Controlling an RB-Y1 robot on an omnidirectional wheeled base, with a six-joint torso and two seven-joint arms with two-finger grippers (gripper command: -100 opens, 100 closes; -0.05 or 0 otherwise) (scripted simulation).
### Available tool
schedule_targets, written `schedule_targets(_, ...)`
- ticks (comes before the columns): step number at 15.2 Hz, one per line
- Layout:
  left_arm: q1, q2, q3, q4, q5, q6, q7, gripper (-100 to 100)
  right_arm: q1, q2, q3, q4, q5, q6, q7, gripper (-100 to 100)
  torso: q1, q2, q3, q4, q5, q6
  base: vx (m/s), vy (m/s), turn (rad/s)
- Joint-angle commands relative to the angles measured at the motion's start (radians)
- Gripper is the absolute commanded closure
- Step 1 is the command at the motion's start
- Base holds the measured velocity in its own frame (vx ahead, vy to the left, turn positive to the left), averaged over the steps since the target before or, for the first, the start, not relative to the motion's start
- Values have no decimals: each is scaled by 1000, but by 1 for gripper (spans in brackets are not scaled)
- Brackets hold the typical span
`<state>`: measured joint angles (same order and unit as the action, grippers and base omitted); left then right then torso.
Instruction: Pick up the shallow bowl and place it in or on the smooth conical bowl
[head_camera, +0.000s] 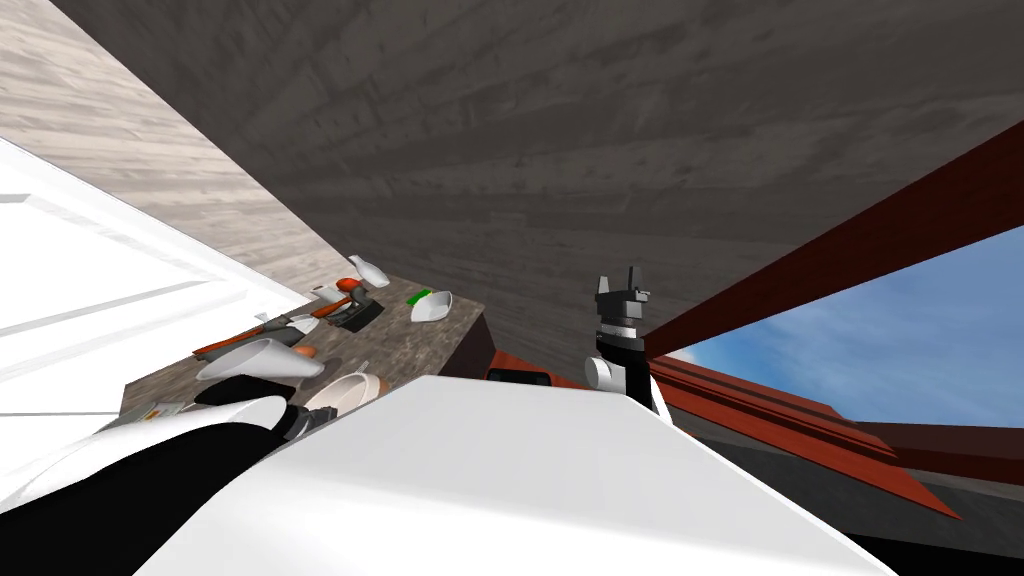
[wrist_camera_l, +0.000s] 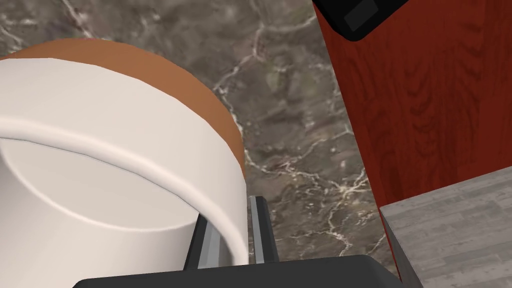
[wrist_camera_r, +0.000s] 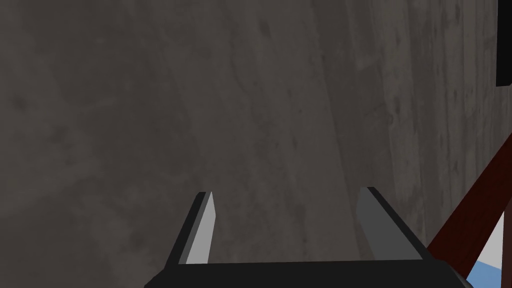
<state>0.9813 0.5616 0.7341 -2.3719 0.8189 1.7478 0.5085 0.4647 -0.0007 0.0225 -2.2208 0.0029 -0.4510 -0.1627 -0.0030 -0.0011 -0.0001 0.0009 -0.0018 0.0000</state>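
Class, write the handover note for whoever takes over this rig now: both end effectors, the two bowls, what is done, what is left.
Left end effector: shut on the rim of the shallow bowl, white inside, brown outside, at the marble table.
Right end effector: open, raised, empty.
White conical bowl: on the table beside the shallow bowl.
Done: grasp. Left: lift, carry, set it in the conical bowl, release.
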Motion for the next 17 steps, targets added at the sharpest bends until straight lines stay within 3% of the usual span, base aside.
schedule_targets(1,-39,14,-33,23,14,10,10,100,0,0,0,0,0,0,0,0,0,0,0,0,0,0,-8,-13,-48)
schedule_targets(5,-125,49,-97,70,53,25,30,100,0,0,0,0,0,0,0,0,-3,0,0,0,1,1,-17,-26,-34)
schedule_targets(6,-147,64,-123,90,69,29,38,100,0,0,0,0,0,0,0,0,-3,-1,0,1,5,3,-31,-19,-33)
schedule_targets(7,-160,64,-123,90,69,29,38,100,0,0,0,0,0,0,0,0,-4,-2,-1,0,9,6,-29,-24,-51)
schedule_targets(8,-188,80,-152,111,88,31,47,100,0,0,0,0,0,0,0,0,-5,-5,-2,0,12,7,-24,-26,-74)
schedule_targets(9,-199,80,-152,111,88,31,47,100,0,0,0,0,0,0,0,0,-6,-7,-4,0,16,10,-19,-26,-42)
schedule_targets(10,-226,98,-183,133,107,32,57,100,0,0,0,0,0,0,0,0,-7,-10,-5,0,21,12,-20,-32,-33)
schedule_targets(11,-241,98,-183,133,107,32,57,100,0,0,0,0,0,0,0,0,-8,-14,-7,-1,26,15,-20,-37,-44)
schedule_targets(14,-309,136,-243,182,150,31,78,100,0,0,0,0,0,0,0,0,-10,-22,-12,-2,34,20,-13,-45,-67)
schedule_targets(16,-333,136,-251,182,150,31,78,100,0,0,0,0,0,0,0,0,-10,-26,-15,-3,39,23,-11,-27,-22)
schedule_targets(17,-367,158,-287,208,172,29,90,100,0,0,0,0,0,0,0,0,-10,-28,-16,-4,42,24,-13,-21,-45)
